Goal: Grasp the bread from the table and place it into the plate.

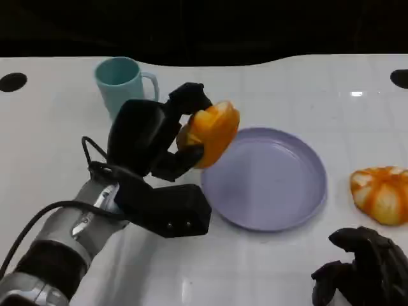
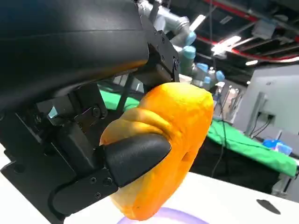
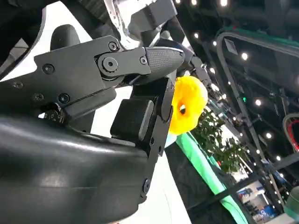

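Bread: an orange bun is held in the air, tilted on edge, above the left rim of the plate.
Left robot hand: grips that bread between fingers above and below it; the left wrist view shows one black finger pressed across its front.
Plate: a lavender plate lies flat on the white surface.
Second bread: another bun rests on the surface, right of the plate and apart from it.
Right robot hand: hovers near the front edge, fingers curled in, holding nothing.
Cup: a teal mug stands upright behind the left robot hand.
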`<state>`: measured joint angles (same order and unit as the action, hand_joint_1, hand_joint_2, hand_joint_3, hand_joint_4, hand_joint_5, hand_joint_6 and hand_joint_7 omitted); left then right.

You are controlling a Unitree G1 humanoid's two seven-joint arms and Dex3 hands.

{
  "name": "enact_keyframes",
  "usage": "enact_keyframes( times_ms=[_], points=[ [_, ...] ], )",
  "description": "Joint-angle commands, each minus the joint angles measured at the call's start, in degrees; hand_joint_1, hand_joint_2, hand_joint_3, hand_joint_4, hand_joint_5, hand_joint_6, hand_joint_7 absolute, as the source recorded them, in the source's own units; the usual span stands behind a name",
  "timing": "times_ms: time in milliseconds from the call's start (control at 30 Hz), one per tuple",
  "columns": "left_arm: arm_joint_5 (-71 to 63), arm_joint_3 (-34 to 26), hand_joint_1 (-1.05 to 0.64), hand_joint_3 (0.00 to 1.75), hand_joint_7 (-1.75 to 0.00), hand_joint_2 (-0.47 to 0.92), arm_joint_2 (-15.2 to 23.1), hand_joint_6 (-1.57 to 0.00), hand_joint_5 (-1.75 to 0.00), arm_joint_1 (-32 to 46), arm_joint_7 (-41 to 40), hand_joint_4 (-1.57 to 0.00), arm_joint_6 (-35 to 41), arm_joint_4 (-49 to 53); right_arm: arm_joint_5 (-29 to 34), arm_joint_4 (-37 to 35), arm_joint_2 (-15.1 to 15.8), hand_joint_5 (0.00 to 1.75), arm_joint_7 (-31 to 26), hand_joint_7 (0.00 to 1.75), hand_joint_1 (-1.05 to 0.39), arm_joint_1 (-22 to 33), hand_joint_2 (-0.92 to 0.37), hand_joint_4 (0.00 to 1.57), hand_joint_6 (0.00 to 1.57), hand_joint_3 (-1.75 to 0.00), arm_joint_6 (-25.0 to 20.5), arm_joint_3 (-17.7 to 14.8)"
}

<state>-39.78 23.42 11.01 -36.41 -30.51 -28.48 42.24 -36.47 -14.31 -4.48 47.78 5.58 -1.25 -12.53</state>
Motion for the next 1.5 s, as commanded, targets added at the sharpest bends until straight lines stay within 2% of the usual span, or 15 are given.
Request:
enact_keyframes(
  times_ms=[33, 467, 633, 667, 733, 800, 867, 900, 933, 1000, 1100, 1200, 1300, 1400, 1500],
  points=[
    [0.1, 0.8, -0.68, 1.67, -1.75, 0.44, -1.2, -0.97, -1.75, -2.3, 0.8, -1.36, -1.4, 2.0, -0.3, 0.5, 0.7, 0.57, -0.5, 0.23, -0.59, 0.5, -0.92, 1.57, 1.57, -0.33, -0.3, -0.1],
    [-3.0, 6.8, -0.66, 1.58, -1.75, 0.47, -8.1, -0.98, -1.75, -9.7, 2.5, -1.34, 1.3, 13.1, 0.5, 2.1, 0.5, 0.60, -1.9, 0.26, -0.59, 1.4, -0.92, 1.57, 1.57, -0.34, -0.1, 0.8],
    [-6.3, 9.6, -0.64, 1.44, -1.75, 0.55, -10.0, -0.93, -1.75, -12.5, 2.1, -1.33, 5.5, 16.4, 0.2, 3.0, 0.3, 0.62, -2.6, 0.27, -0.58, 1.9, -0.92, 1.57, 1.57, -0.34, -0.6, 1.3],
    [-6.2, 9.9, -0.63, 1.41, -1.75, 0.57, -10.2, -0.84, -1.75, -12.9, 3.7, -1.29, 5.9, 16.7, 0.1, 2.9, 0.3, 0.61, -2.4, 0.27, -0.58, 1.9, -0.92, 1.57, 1.57, -0.34, -0.5, 1.3],
    [-5.9, 10.8, -0.62, 1.33, -1.57, 0.58, -10.0, -0.69, -1.75, -13.7, 8.1, -0.99, 6.4, 16.7, 0.3, 2.8, 0.4, 0.60, -2.3, 0.26, -0.58, 1.9, -0.92, 1.57, 1.57, -0.35, -0.1, 1.4],
    [-6.3, 12.0, -0.66, 1.10, -1.28, 0.60, -9.5, -0.44, -1.74, -14.3, 12.5, -0.70, 7.5, 16.1, 0.5, 2.9, 0.4, 0.60, -2.5, 0.26, -0.59, 1.9, -0.92, 1.57, 1.57, -0.34, 0.1, 1.5],
    [-6.6, 13.0, -0.68, 0.98, -1.16, 0.65, -9.2, -0.31, -1.73, -14.9, 17.4, -0.51, 9.1, 15.3, 0.3, 3.2, 0.3, 0.61, -3.0, 0.27, -0.60, 2.0, -0.92, 1.57, 1.57, -0.33, -0.3, 1.5],
    [-6.7, 13.4, -0.79, 0.67, -0.94, 0.80, -9.1, -0.13, -1.41, -15.2, 20.4, -0.21, 10.3, 14.8, 0.3, 3.3, 0.3, 0.61, -3.2, 0.27, -0.59, 2.1, -0.92, 1.57, 1.57, -0.33, -0.4, 1.5],
    [-6.9, 13.9, -0.84, 0.54, -0.79, 0.86, -8.9, -0.06, -1.24, -15.4, 23.5, -0.11, 11.7, 14.1, 0.3, 3.6, 0.3, 0.62, -3.5, 0.27, -0.59, 2.2, -0.92, 1.57, 1.57, -0.33, -0.7, 1.6],
    [-7.2, 14.5, -0.98, 0.46, -0.39, 0.91, -8.5, -0.01, -0.89, -15.5, 27.3, -0.02, 13.5, 12.5, 0.2, 4.0, 0.3, 0.62, -3.9, 0.28, -0.60, 2.3, -0.92, 1.57, 1.57, -0.32, -1.0, 1.7],
    [-6.7, 14.4, -1.04, 0.50, -0.07, 0.92, -7.7, 0.00, -0.55, -14.9, 31.5, 0.00, 14.8, 10.2, -0.1, 3.6, 0.6, 0.62, -3.1, 0.27, -0.60, 2.0, -0.92, 1.57, 1.57, -0.33, -1.0, 1.6],
    [-6.1, 14.0, -1.05, 0.53, -0.01, 0.92, -7.0, 0.00, -0.36, -14.3, 34.8, 0.00, 15.7, 7.9, 0.0, 3.2, 0.7, 0.60, -2.7, 0.25, -0.59, 1.9, -0.92, 1.57, 1.57, -0.33, -0.5, 1.5],
    [-5.5, 13.6, -1.05, 0.54, 0.00, 0.92, -5.8, 0.00, -0.28, -13.4, 36.3, 0.00, 15.8, 5.4, -0.1, 3.4, 0.3, 0.61, -3.4, 0.27, -0.60, 2.0, -0.92, 1.57, 1.57, -0.32, -0.6, 1.4],
    [-4.2, 12.7, -1.05, 0.55, 0.00, 0.92, -4.2, 0.00, -0.26, -11.8, 36.3, 0.00, 14.6, 2.8, 0.1, 3.9, 0.3, 0.63, -3.8, 0.28, -0.60, 2.3, -0.92, 1.57, 1.57, -0.32, -0.7, 1.6],
    [-1.9, 10.9, -1.05, 0.56, 0.00, 0.92, -2.2, 0.00, -0.37, -9.3, 35.4, 0.00, 11.5, 0.3, -0.2, 3.4, 0.4, 0.62, -3.2, 0.27, -0.60, 2.0, -0.92, 1.57, 1.57, -0.33, -0.7, 1.5]
  ],
)
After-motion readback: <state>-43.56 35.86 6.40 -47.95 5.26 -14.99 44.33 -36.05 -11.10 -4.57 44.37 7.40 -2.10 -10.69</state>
